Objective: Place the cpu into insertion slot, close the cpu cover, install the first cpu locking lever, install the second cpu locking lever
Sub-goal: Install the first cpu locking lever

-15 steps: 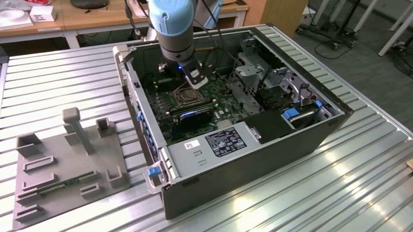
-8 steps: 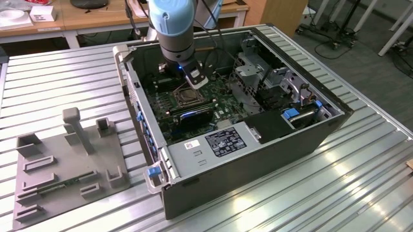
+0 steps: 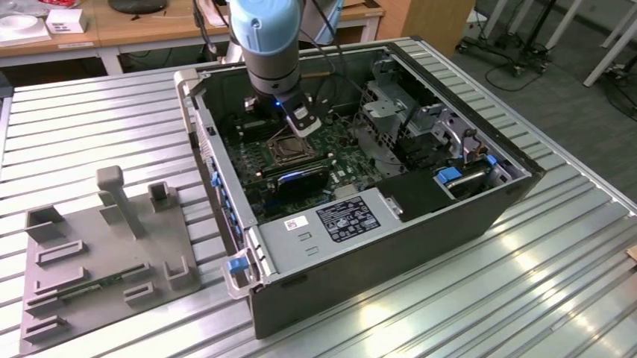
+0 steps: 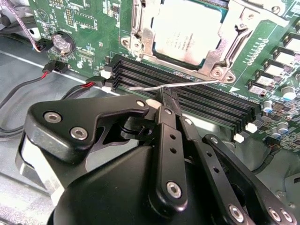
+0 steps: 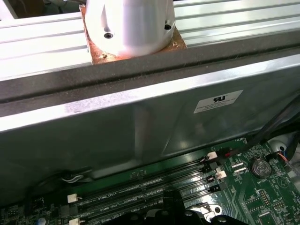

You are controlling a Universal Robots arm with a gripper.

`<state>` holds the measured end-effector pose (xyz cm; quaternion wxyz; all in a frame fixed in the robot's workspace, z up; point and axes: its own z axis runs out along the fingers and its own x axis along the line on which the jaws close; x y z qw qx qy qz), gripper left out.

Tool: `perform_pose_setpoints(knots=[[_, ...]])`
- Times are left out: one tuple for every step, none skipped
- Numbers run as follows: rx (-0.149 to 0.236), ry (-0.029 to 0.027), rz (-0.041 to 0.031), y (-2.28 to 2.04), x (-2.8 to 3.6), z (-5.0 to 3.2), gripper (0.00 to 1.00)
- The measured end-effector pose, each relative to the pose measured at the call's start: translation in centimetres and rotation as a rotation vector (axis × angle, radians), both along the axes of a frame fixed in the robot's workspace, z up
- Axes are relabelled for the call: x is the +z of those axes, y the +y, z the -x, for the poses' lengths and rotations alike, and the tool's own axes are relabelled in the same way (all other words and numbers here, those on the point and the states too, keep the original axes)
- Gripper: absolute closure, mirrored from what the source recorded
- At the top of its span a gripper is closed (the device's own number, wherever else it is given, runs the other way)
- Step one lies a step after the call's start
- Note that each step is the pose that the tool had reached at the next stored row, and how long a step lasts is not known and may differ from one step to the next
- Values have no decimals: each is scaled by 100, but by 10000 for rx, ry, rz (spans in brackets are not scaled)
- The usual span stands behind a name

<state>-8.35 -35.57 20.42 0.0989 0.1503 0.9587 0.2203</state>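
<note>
The cpu [image 4: 187,28] lies flat in the insertion slot [image 3: 289,145] on the green motherboard inside the open computer case. The silver cpu cover [image 4: 140,33] is folded down around it, and the chip shows through its window. A thin wire cpu locking lever [image 4: 197,83] runs along the socket's edge, above the black memory slots [image 4: 211,103]. My gripper [image 4: 160,98] is shut, its fingertips pressed together right at this lever's middle and seemingly touching it. In the exterior view the gripper [image 3: 301,123] hangs just over the socket.
Cables [image 4: 28,89] and a coin battery [image 4: 63,42] lie beside the memory slots. The case's metal wall [image 5: 140,126] rises close by, and a drive cage [image 3: 398,112] stands past the socket. A grey fixture tray [image 3: 100,253] sits on the slatted table at the exterior view's left.
</note>
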Motion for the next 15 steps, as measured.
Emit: perform_pose_setpoints(knots=[[1,3,-6,-1,2,0,89],[1,5,-17,-2,5,0,89],[1,7,-31,-3,7,0,89],[0,7,-42,-4,8,0,89],[0,6,-51,-5,7,0,89],[0,6,-54,-5,7,0,89],[-1,6,-55,-5,7,0,89],[0,5,-57,-5,6,-1,89],[1,6,-57,-6,4,0,89],[1,6,-56,-8,2,0,89],[1,6,-55,-9,0,0,89],[1,6,-55,-11,-2,0,89],[1,6,-54,-13,-4,0,89],[1,7,-55,-15,-7,0,89],[1,6,-54,-17,-9,0,89]])
